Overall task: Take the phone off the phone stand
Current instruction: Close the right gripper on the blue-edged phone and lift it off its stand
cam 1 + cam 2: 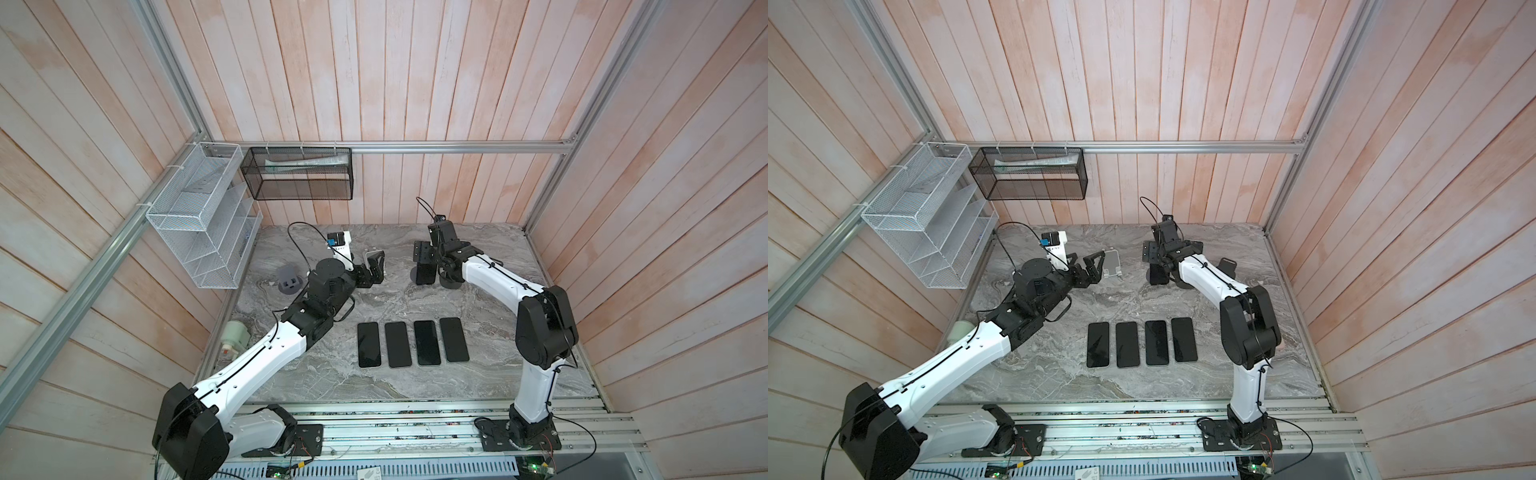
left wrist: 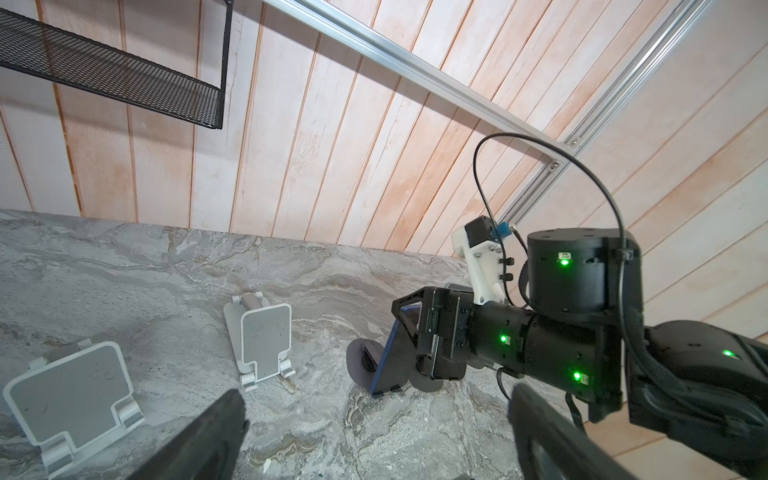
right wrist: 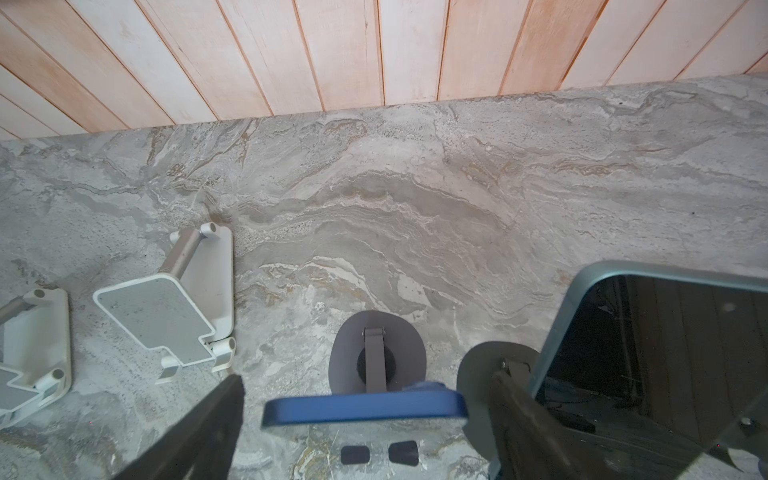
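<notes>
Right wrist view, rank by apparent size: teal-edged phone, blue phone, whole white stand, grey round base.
1. teal-edged phone, though cropped by the frame and close to the camera.
2. whole white stand.
3. grey round base and blue phone: too alike to rank; only the phone's top edge shows.
</notes>
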Robot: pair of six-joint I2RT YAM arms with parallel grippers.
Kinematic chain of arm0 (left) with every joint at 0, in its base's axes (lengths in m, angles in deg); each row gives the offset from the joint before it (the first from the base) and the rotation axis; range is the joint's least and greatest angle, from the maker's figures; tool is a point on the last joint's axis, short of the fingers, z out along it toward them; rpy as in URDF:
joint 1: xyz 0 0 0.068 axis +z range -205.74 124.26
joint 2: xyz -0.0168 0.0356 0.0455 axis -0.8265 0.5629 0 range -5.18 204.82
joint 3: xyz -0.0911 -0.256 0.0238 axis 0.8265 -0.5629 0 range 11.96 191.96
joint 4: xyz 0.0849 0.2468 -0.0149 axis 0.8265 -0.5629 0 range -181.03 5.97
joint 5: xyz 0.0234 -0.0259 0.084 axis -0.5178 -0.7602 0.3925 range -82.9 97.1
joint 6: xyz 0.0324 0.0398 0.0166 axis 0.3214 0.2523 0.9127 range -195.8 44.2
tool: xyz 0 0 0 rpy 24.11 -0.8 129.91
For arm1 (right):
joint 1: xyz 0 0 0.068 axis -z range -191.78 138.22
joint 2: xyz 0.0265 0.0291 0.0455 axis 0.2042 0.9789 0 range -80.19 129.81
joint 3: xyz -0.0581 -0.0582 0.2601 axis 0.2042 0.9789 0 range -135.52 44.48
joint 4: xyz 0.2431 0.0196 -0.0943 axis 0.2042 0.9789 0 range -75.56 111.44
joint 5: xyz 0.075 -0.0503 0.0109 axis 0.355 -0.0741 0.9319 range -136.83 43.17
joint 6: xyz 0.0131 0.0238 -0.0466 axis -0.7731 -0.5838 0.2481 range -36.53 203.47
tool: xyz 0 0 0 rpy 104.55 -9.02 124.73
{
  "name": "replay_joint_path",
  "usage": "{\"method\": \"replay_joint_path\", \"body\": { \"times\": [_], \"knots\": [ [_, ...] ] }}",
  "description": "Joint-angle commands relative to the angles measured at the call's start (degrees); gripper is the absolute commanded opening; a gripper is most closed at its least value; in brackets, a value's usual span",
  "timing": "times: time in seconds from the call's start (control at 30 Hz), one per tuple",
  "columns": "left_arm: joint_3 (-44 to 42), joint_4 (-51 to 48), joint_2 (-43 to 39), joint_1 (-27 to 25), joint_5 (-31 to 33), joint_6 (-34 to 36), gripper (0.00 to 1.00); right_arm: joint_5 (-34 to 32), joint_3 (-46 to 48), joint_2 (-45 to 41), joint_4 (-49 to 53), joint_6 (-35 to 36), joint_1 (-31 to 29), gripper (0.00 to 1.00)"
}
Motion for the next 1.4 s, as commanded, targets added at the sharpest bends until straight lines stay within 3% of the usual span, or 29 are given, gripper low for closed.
{"method": "replay_joint_path", "body": {
  "times": [0.0, 0.53, 0.73, 1.37],
  "knots": [
    [1.4, -0.2, -0.7, 0.4, -0.5, -0.1, 1.0, -0.4, 0.2, 1.7, -1.2, -1.0, -0.1, 0.91],
    [1.1, 0.0, -1.9, 1.1, -0.1, 0.0, 1.0, -3.0, -0.4, 4.0, -1.2, -1.3, -1.1, 0.85],
    [1.1, 0.2, -2.3, 1.3, -0.1, 0.2, 1.0, -2.2, 1.2, 2.2, -3.0, 0.0, -1.2, 0.76],
    [1.0, 0.5, -2.1, 2.0, -0.8, -0.1, 1.0, -5.7, 3.0, -6.2, -1.7, 4.2, -3.7, 0.73]
  ]
}}
